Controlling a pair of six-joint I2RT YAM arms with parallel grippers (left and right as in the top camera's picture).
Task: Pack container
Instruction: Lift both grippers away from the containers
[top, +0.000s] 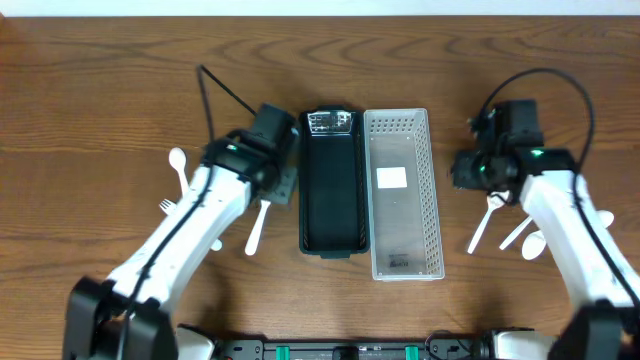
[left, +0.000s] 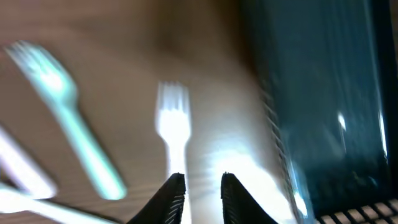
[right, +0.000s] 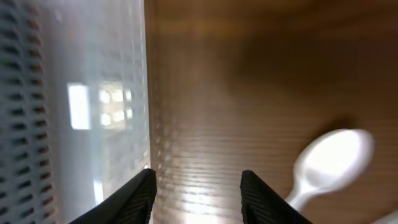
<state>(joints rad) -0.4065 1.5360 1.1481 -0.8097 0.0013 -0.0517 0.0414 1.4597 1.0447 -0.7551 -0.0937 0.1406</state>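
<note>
White fork (left: 173, 121) lies just ahead of the left gripper (left: 199, 186), its fingers slightly apart. The right gripper (right: 198, 193), also apart, hangs near a spoon (right: 333, 158). The black container (top: 332, 190) waits mid-bench. This looks like the pickup step; next, move the left gripper left, toward the other cutlery.

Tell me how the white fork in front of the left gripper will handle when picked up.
The fork looks like thin white plastic, so probably light and slightly bendy. It lies flat on the smooth table, so it may slide rather than lift. Its narrow handle likely gives the left gripper little to pinch.
</note>
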